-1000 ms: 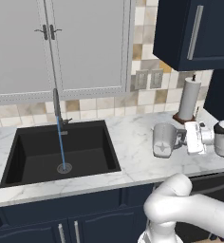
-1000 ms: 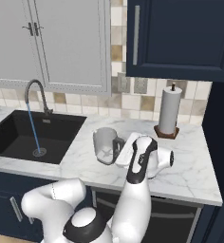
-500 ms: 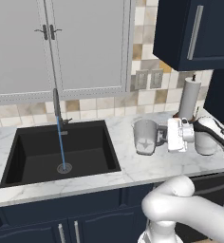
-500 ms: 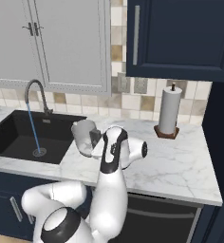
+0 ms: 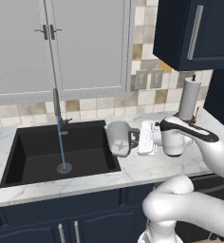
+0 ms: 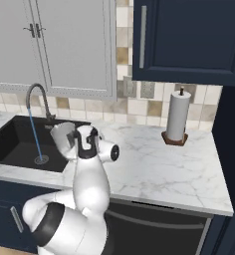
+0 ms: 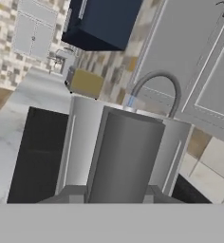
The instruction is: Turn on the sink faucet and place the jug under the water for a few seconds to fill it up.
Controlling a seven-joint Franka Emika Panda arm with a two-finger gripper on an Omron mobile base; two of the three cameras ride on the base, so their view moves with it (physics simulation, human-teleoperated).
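I have the gripper (image 5: 134,140) clamped on the handle of the jug (image 5: 117,137), holding it above the right rim of the sink (image 5: 19,163), while the water (image 5: 60,144) falls from the sink faucet (image 5: 56,103) to its left.
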